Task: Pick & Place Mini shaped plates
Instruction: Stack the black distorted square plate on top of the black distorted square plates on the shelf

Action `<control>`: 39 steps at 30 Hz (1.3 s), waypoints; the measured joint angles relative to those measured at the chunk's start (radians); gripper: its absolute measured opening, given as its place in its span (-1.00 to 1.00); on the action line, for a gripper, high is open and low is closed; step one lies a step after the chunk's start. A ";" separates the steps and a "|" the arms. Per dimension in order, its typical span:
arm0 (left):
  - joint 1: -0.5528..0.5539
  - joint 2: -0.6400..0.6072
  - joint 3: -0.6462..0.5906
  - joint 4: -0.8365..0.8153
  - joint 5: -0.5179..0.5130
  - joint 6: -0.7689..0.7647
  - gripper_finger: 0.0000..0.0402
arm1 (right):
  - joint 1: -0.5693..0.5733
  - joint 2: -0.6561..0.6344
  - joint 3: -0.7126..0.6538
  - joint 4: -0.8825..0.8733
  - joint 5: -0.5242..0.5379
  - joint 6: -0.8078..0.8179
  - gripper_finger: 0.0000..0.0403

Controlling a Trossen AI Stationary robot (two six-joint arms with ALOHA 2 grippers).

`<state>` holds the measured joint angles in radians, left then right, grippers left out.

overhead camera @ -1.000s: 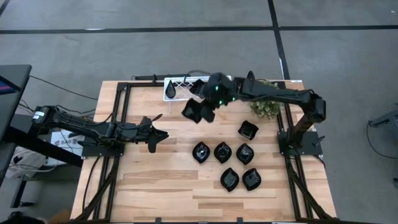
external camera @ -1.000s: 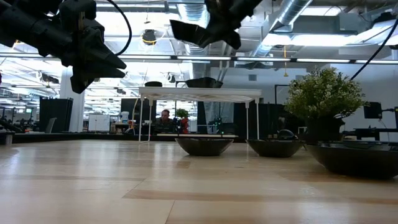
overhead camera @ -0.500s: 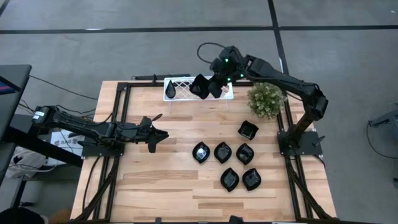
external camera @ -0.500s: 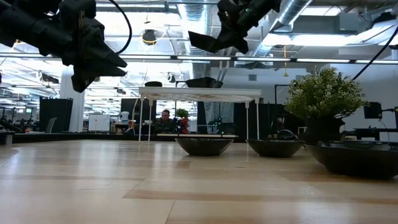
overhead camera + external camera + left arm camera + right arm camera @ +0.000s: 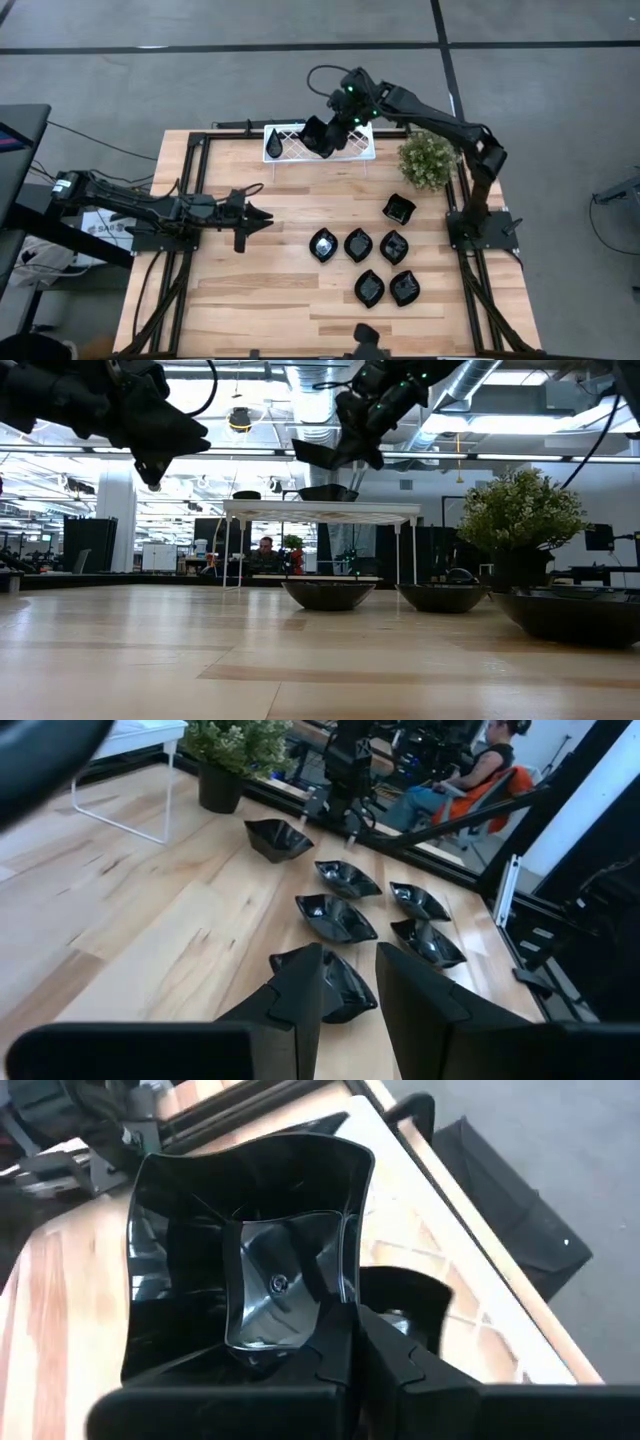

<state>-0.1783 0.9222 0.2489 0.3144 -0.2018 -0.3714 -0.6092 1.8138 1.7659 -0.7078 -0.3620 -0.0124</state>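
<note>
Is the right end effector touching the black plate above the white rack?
Touching. In the right wrist view, the right end effector is shut on the rim of the black plate; the low view shows the plate hanging from it above the white rack.

Right gripper (image 5: 327,138) reaches far forward, fingers clamped tight. Left gripper (image 5: 262,216) hangs level opposite, fingers slightly parted.
</note>
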 joint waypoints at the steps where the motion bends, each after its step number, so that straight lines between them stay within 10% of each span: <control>1: 0.003 0.000 0.000 0.000 0.003 0.000 -0.52 | -0.009 0.017 0.026 -0.019 -0.007 -0.003 -0.99; 39: 0.005 0.000 0.000 0.001 0.012 0.008 -0.52 | -0.040 0.136 0.127 -0.202 0.004 -0.032 -0.99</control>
<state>-0.1738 0.9226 0.2489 0.3153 -0.1898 -0.3634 -0.6495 1.9503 1.8933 -0.9101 -0.3580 -0.0448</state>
